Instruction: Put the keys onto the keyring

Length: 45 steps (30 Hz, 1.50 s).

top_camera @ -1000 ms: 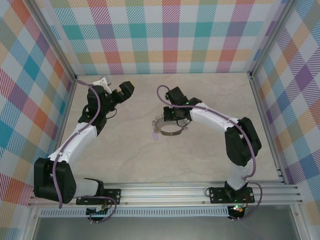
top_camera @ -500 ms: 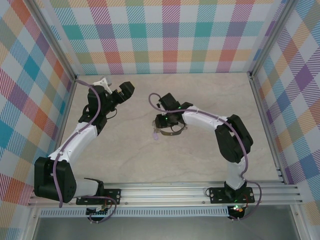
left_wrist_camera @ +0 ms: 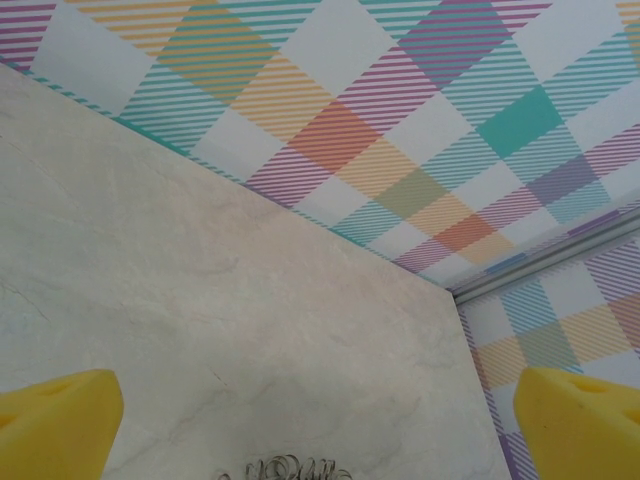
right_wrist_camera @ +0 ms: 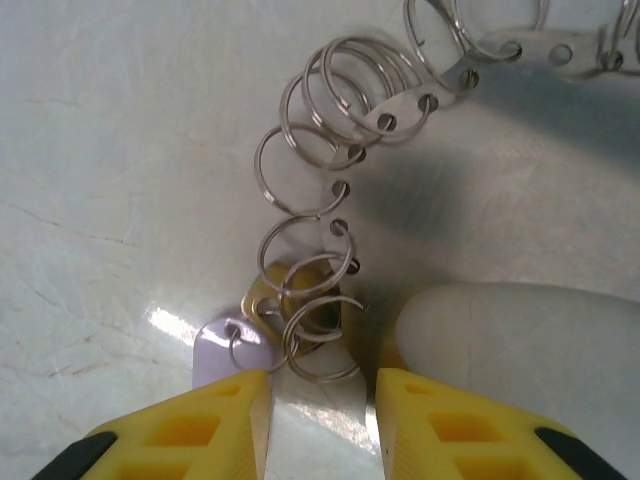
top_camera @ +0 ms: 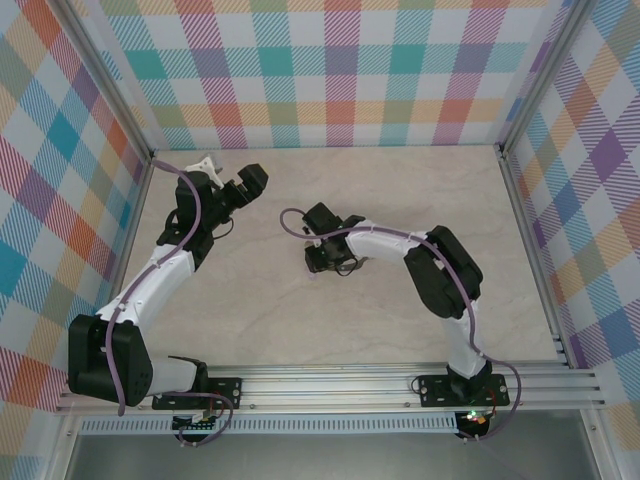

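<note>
- The right claw [right_wrist_camera: 320, 405] is parted only narrowly, with bare surface [right_wrist_camera: 100, 150] showing in the gap. It grips nothing, and the lowest loop of the keyring [right_wrist_camera: 330, 120] lies at its mouth.
- The key [right_wrist_camera: 225, 350] lies flat, its lilac head just beside the tip of one yellow finger [right_wrist_camera: 200, 430]. Its shaft is lost among the loops, so its direction cannot be told.
- In the right wrist view, the keyring runs as a line of wire loops up and to the right, away from the claw.
- Overhead, the right arm's end sits low at mid-surface, over the key and keyring.
- The left claw [left_wrist_camera: 320, 425] gapes wide and empty, facing the plaid wall [left_wrist_camera: 400, 120], well apart at far left.
</note>
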Available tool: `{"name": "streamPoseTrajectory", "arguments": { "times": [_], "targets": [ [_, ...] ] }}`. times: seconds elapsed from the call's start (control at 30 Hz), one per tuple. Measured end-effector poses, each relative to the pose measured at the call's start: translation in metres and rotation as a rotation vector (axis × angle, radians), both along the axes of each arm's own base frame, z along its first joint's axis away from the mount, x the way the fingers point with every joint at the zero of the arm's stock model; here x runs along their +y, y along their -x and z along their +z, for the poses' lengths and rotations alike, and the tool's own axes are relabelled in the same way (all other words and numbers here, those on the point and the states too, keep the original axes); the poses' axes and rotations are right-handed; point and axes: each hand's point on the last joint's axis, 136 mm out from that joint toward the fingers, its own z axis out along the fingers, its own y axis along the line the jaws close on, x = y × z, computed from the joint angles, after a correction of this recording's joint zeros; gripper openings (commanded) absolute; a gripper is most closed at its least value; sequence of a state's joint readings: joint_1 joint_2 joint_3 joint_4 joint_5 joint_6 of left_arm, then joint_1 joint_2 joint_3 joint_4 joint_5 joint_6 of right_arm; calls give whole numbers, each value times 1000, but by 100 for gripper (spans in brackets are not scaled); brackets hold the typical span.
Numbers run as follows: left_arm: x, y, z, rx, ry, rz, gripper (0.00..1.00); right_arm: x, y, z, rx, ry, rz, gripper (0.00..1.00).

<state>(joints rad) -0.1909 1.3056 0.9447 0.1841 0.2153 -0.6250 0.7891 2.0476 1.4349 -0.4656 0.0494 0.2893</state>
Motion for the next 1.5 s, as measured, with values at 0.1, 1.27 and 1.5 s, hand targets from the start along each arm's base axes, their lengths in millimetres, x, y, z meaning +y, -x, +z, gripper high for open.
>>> {"name": "streamPoseTrajectory", "arguments": {
  "times": [0.1, 1.27, 1.5],
  "targets": [
    [0, 0, 0, 0, 0, 0, 100, 4, -6, 4, -18, -2, 7, 34],
    [0, 0, 0, 4, 14, 3, 100, 13, -24, -3, -147, 134, 56, 0],
    [0, 0, 0, 4, 14, 3, 100, 9, -20, 1, -145, 131, 56, 0]
  ]
}}
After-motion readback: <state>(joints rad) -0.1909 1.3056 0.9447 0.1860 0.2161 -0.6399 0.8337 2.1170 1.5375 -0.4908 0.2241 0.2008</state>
